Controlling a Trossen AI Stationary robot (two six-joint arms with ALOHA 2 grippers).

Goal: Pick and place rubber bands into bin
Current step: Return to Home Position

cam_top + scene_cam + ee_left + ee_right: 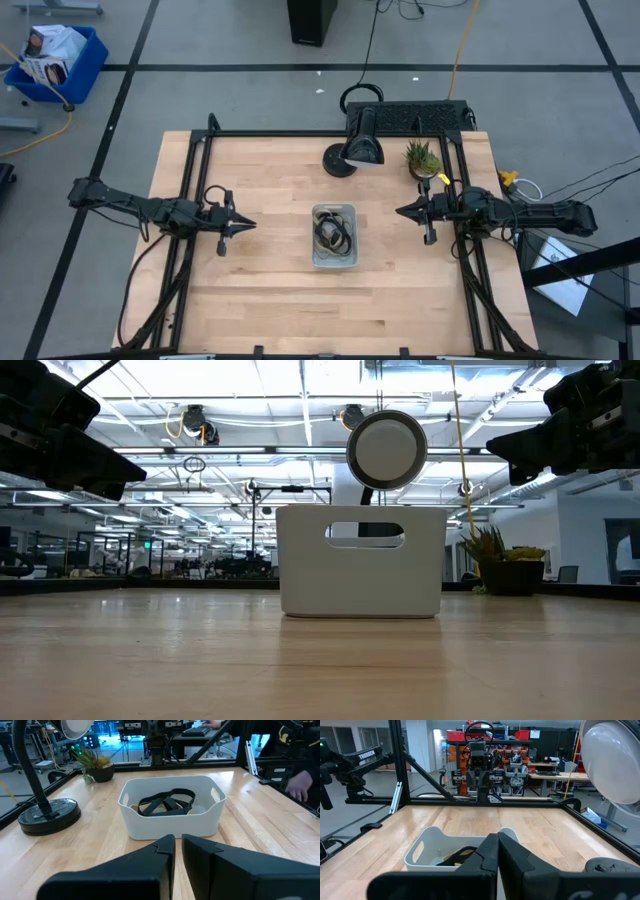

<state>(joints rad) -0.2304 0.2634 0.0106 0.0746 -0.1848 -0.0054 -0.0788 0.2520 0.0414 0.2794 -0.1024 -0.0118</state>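
Observation:
The pale bin [334,236] stands at the table's middle; it also shows in the low view [362,560], the left wrist view [172,807] and the right wrist view [427,851]. Dark rubber bands [167,803] lie heaped inside it, with a tan one under them; they also show in the high view [332,233]. My left gripper [248,226] hovers shut and empty to the bin's left, above the table. My right gripper [400,211] hovers shut and empty to the bin's right. Both point toward the bin.
A black desk lamp [358,148] stands behind the bin, its round base [47,815] on the table. A small potted plant [423,160] stands at the far right. A black frame [300,134] runs along the table's edges. A person's hand [299,790] shows beyond the table.

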